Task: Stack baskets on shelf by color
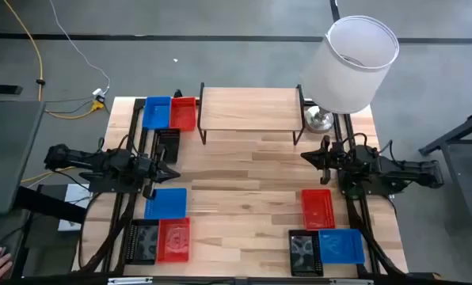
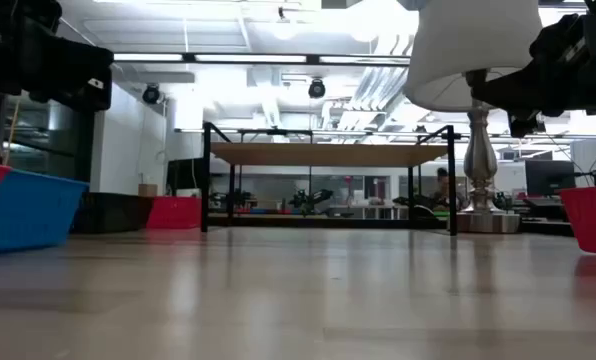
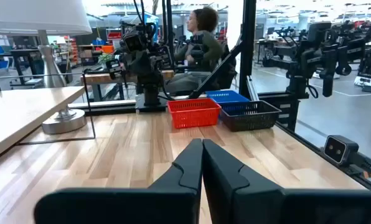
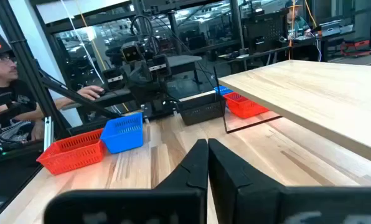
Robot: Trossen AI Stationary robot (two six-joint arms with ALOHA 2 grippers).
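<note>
The shelf stands bare at the table's far edge and the baskets lie scattered on both sides – probably as a start layout – while the left gripper and right gripper, both closed and holding nothing, wait inward.

Blue, red and black baskets; light wood shelf; white lampshade.

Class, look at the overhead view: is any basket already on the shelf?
No, the shelf top is bare wood.
</note>
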